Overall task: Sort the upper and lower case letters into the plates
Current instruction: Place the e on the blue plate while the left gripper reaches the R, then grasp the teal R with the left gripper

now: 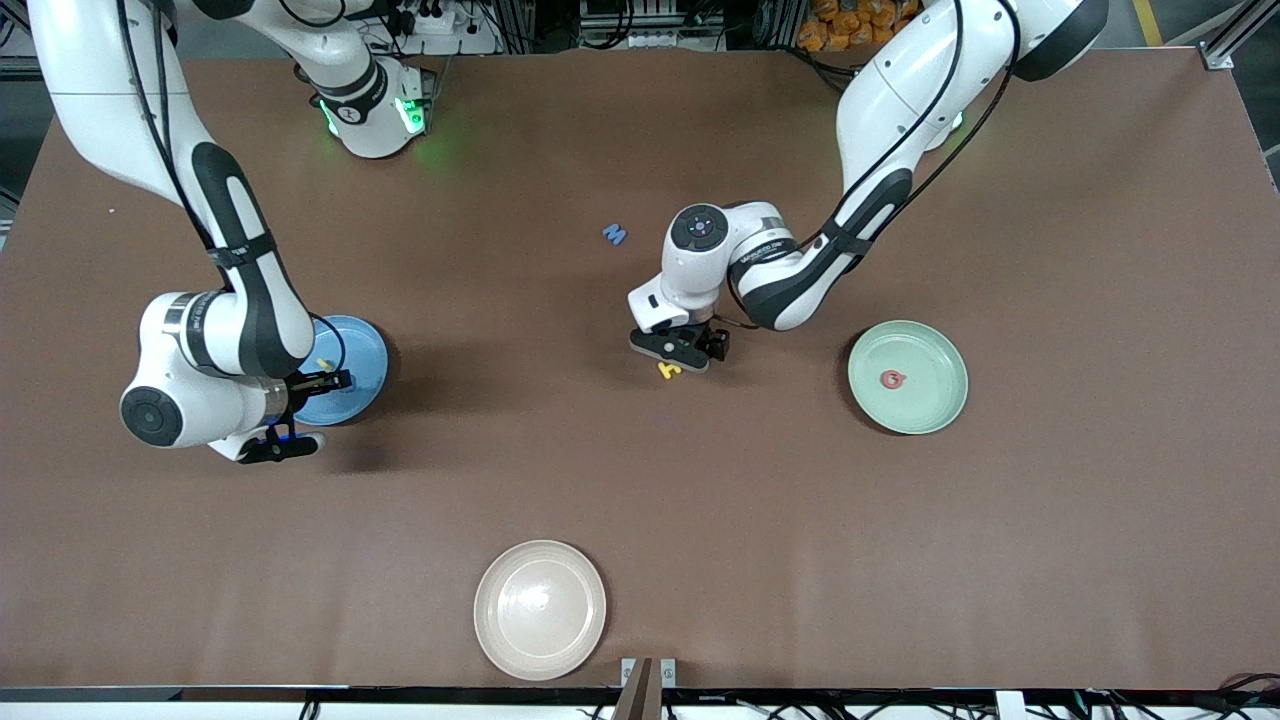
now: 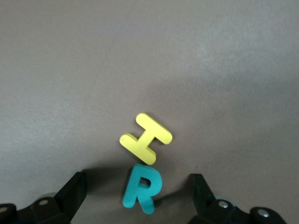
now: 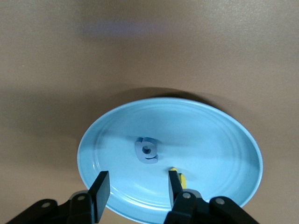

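My left gripper (image 1: 690,352) is open and low over the table's middle. In the left wrist view (image 2: 138,196) a teal R (image 2: 142,188) lies between its fingers, untouched, with a yellow H (image 2: 145,138) against the R. In the front view only the H (image 1: 669,369) shows. My right gripper (image 1: 325,381) is open and empty over the blue plate (image 1: 365,350). That plate (image 3: 210,135) holds a blue letter (image 3: 146,150) and a yellow letter (image 3: 180,178) half hidden by a finger. The mint plate (image 1: 930,400) holds a red Q (image 1: 891,379). A blue m (image 1: 614,234) lies farther from the front camera than the H.
A cream-white plate (image 1: 540,609) sits near the table's front edge. The other letters are out of view.
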`<state>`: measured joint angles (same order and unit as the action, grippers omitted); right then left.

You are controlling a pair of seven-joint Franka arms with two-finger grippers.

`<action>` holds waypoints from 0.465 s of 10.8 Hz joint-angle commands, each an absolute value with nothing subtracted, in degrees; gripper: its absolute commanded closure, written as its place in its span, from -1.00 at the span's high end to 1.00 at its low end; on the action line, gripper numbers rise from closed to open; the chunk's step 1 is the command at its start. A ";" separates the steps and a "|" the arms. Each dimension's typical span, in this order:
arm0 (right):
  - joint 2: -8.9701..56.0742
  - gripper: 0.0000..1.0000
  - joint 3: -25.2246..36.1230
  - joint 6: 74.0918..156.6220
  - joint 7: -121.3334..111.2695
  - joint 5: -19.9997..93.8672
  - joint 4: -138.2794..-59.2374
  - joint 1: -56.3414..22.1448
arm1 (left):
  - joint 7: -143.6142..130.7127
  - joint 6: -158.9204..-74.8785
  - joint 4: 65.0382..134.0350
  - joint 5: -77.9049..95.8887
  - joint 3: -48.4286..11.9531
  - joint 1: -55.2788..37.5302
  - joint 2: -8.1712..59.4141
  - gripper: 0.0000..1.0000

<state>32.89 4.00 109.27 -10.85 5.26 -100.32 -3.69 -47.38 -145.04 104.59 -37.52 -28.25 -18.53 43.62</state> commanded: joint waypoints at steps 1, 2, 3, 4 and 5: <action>32.70 0.18 3.60 109.51 -11.60 4.48 -100.55 -2.90 | -48.08 -145.46 105.03 -36.47 -28.21 -18.90 43.42 0.87; 32.70 0.18 3.60 109.51 -11.60 4.48 -100.55 -2.90 | -47.90 -145.46 105.03 -36.47 -28.21 -18.90 43.33 0.70; 32.78 0.15 3.60 109.42 -11.34 4.66 -100.37 -2.90 | -47.90 -145.46 105.03 -36.47 -28.21 -18.90 43.42 0.51; 32.70 0.13 3.60 109.25 -10.99 4.83 -100.20 -3.07 | -47.99 -145.46 104.94 -36.47 -28.21 -18.90 43.33 0.34; 32.70 0.13 3.60 109.25 -10.99 4.83 -100.20 -3.08 | -47.99 -145.46 104.94 -36.47 -28.21 -18.90 43.33 0.13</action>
